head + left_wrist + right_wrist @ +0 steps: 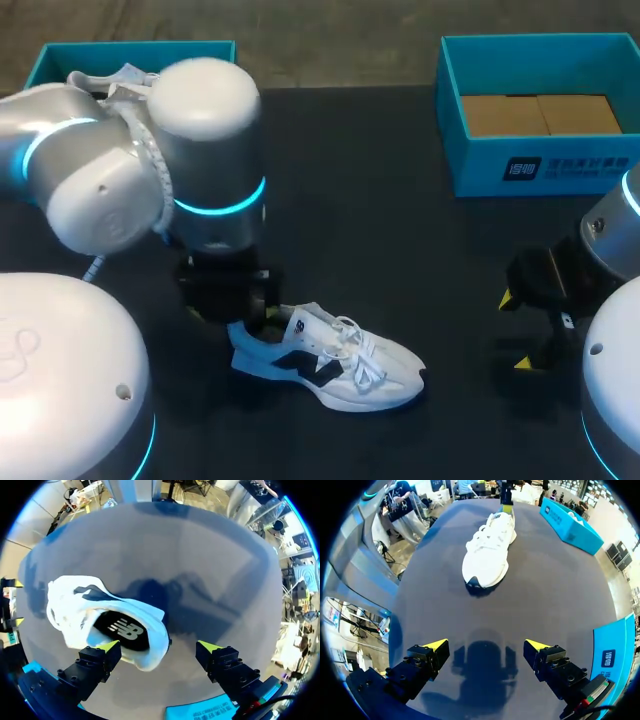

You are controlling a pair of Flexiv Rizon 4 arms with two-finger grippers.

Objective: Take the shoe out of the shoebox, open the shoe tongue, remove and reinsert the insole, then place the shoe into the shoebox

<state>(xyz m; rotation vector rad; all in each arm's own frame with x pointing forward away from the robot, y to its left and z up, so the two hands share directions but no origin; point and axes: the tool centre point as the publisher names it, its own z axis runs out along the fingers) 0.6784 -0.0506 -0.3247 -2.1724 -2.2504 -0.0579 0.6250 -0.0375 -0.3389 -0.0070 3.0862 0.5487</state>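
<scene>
A white sneaker (335, 367) with navy side marks lies on the black table, toe pointing right. My left gripper (232, 305) hangs just over its heel. Seen from the left wrist, the left gripper (157, 649) is open, and the sneaker's heel (107, 625) with its dark insole lies by one finger without being clamped. My right gripper (522, 330) stands open at the table's right, apart from the sneaker. The right wrist view has the open right gripper (487, 646) over bare table, with the sneaker (487, 550) toe-on well ahead of it. A teal shoebox (540, 110) sits at the back right.
A second teal box (130, 58) stands at the back left behind my left arm, holding something white. Brown cardboard lines the right box's inside. Bare black table stretches between the sneaker and the right box.
</scene>
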